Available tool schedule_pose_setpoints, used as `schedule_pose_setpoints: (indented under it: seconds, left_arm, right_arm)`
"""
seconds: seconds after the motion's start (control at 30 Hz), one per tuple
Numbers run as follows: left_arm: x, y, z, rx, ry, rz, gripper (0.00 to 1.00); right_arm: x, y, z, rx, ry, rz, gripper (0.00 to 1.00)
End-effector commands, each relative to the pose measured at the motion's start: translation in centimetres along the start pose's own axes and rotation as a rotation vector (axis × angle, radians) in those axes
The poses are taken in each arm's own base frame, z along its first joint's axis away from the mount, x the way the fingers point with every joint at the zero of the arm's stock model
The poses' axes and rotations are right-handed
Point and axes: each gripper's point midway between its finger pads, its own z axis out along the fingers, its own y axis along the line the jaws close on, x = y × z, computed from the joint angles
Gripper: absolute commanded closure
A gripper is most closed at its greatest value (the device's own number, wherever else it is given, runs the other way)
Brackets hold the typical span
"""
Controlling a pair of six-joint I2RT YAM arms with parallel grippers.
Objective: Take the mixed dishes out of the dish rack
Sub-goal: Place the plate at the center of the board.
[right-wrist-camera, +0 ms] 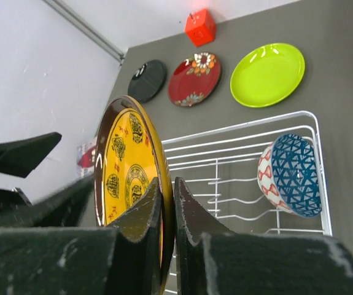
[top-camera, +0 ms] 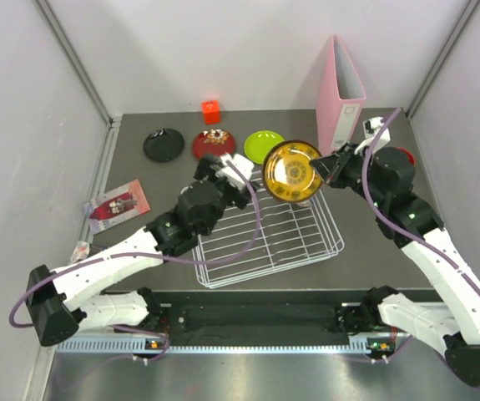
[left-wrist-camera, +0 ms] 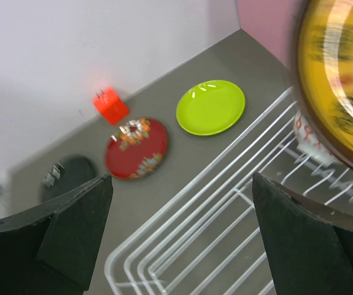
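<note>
Now, gold plate (right-wrist-camera: 124,166) edge-on inside the right hand (right-wrist-camera: 167,187).

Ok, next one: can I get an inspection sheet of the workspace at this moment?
Surface: dark grey table.
Job's things: white wire rack holds a blue-white bowl; gold plate is held above the rack; black plate, dark red plate and lime green plate lie in a row behind it.
Clutter: orange cube, upright pink binder, printed packet at the left.
Grippers: left gripper open and empty; right gripper shut on the gold plate's rim.
Cables: a purple cable runs along each arm.
Surroundings: pale enclosure walls; nothing else seen.
</note>
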Motion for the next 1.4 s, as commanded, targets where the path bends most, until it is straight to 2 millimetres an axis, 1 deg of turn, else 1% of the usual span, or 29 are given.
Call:
schedule_pose_setpoints:
  seconds: [0.0, 0.03, 0.07, 0.1, 0.13, 0.17, 0.2, 0.23, 0.27, 0.33, 0.37, 0.4, 0.43, 0.47, 0.53, 0.6, 0.63, 0.73, 0.87, 0.9, 0.93, 1.0, 1.03, 1.07, 1.13, 1.2, 1.23, 1.3, 1.37]
  left_arm:
    - [-1.1, 3.0, 0.1, -0.079, 0.025, -0.473, 0.01]
    - [-0.8, 4.6, 0.6, -0.100, 0.040, -0.545, 0.01]
    - [-0.5, 4.1, 0.8, -0.067, 0.062, -0.690, 0.01]
    - [-1.2, 2.6, 0.8, 0.062, 0.067, -0.773, 0.01]
    - [-0.6, 3.2, 1.3, 0.091, 0.076, -0.852, 0.01]
    - [-1.3, 2.8, 1.6, 0.137, 0.061, -0.998, 0.01]
    - [-1.7, 1.0, 1.2, 0.266, 0.090, -1.066, 0.01]
    - [-1.3, 1.2, 1.6, 0.287, 0.092, -1.131, 0.01]
    - [-1.9, 0.7, 2.1, 0.331, 0.087, -1.232, 0.01]
    - [-1.8, -1.1, 2.0, 0.444, 0.129, -1.298, 0.01]
    - [-1.5, -1.8, 2.3, 0.474, 0.165, -1.355, 0.01]
    - [-2.7, -2.0, 2.3, 0.532, 0.121, -1.361, 0.01]
    - [-2.6, -3.0, 1.9, 0.593, 0.139, -1.375, 0.01]
    - [-2.6, -3.3, 2.1, 0.615, 0.153, -1.418, 0.01]
    - [-3.2, -3.7, 1.9, 0.669, 0.134, -1.433, 0.01]
    - [-3.1, -4.1, 2.1, 0.689, 0.149, -1.450, 0.01]
    - [-3.5, -4.0, 2.0, 0.705, 0.137, -1.450, 0.01]
    - [-3.6, -4.5, 1.9, 0.739, 0.148, -1.452, 0.03]
    - [-3.5, -4.7, 1.9, 0.764, 0.142, -1.439, 0.22]
    - [-3.4, -4.9, 1.9, 0.766, 0.148, -1.438, 0.33]
    - [-3.3, -5.0, 2.0, 0.770, 0.152, -1.437, 0.40]
    - [-2.9, -5.3, 2.2, 0.776, 0.171, -1.436, 0.47]
    - [-2.6, -5.5, 2.2, 0.779, 0.179, -1.437, 0.59]
    - [-2.3, -5.8, 2.4, 0.781, 0.192, -1.439, 0.63]
    - [-2.2, -6.0, 2.4, 0.794, 0.201, -1.437, 0.66]
    - [-2.1, -6.4, 2.5, 0.804, 0.210, -1.434, 0.63]
    - [-1.9, -6.6, 2.6, 0.808, 0.218, -1.433, 0.60]
    - [-1.9, -6.7, 2.6, 0.811, 0.223, -1.431, 0.60]
    - [-1.6, -6.8, 2.7, 0.808, 0.225, -1.428, 0.69]
  right_arm:
    - [-3.6, 1.5, -1.1, -0.032, -0.128, 0.008, 1.00]
    - [-3.5, 1.6, -1.1, -0.036, -0.123, 0.007, 1.00]
    - [-3.3, 1.5, -0.8, -0.035, -0.118, 0.010, 1.00]
    - [-3.1, 1.5, -0.6, -0.040, -0.116, 0.012, 1.00]
    - [-2.9, 1.4, -0.4, -0.042, -0.111, 0.016, 1.00]
    - [-2.5, 1.1, -0.2, -0.038, -0.104, 0.018, 1.00]
    - [-2.4, 1.1, 0.0, -0.043, -0.105, 0.019, 1.00]
    - [-2.3, 1.0, 0.2, -0.041, -0.102, 0.019, 1.00]
    - [-1.9, 0.7, 0.5, -0.034, -0.092, 0.020, 1.00]
    - [-1.9, 0.7, 0.8, -0.039, -0.098, 0.017, 1.00]
    - [-1.7, 0.7, 1.0, -0.040, -0.094, 0.015, 1.00]
    - [-1.5, 0.5, 1.3, -0.037, -0.084, 0.014, 1.00]
    - [-1.5, 0.5, 1.5, -0.038, -0.082, 0.014, 1.00]
    - [-1.4, 0.5, 1.7, -0.038, -0.078, 0.013, 1.00]
    - [-1.1, 0.4, 2.4, -0.039, -0.063, 0.013, 1.00]
    - [-0.8, 0.3, 2.9, -0.041, -0.053, 0.016, 1.00]
    - [-0.8, 0.4, 3.1, -0.044, -0.051, 0.019, 1.00]
    - [-0.5, 0.5, 3.8, -0.057, -0.038, 0.024, 1.00]
    - [0.3, 0.7, 4.7, -0.077, -0.005, 0.033, 1.00]
    - [0.6, 0.9, 4.8, -0.090, 0.009, 0.038, 1.00]
    - [0.8, 0.8, 5.0, -0.094, 0.017, 0.040, 1.00]
    - [1.2, 1.0, 5.2, -0.110, 0.035, 0.043, 1.00]
    - [1.5, 1.0, 5.4, -0.112, 0.042, 0.046, 1.00]
    - [1.8, 1.0, 5.6, -0.113, 0.054, 0.047, 1.00]
    - [2.1, 1.2, 5.7, -0.130, 0.070, 0.047, 1.00]
    - [2.7, 1.4, 6.0, -0.145, 0.100, 0.048, 1.00]
    - [2.7, 1.5, 6.0, -0.152, 0.105, 0.049, 1.00]
    - [3.2, 1.6, 6.2, -0.163, 0.121, 0.050, 1.00]
    - [3.4, 1.6, 6.2, -0.164, 0.129, 0.049, 1.00]
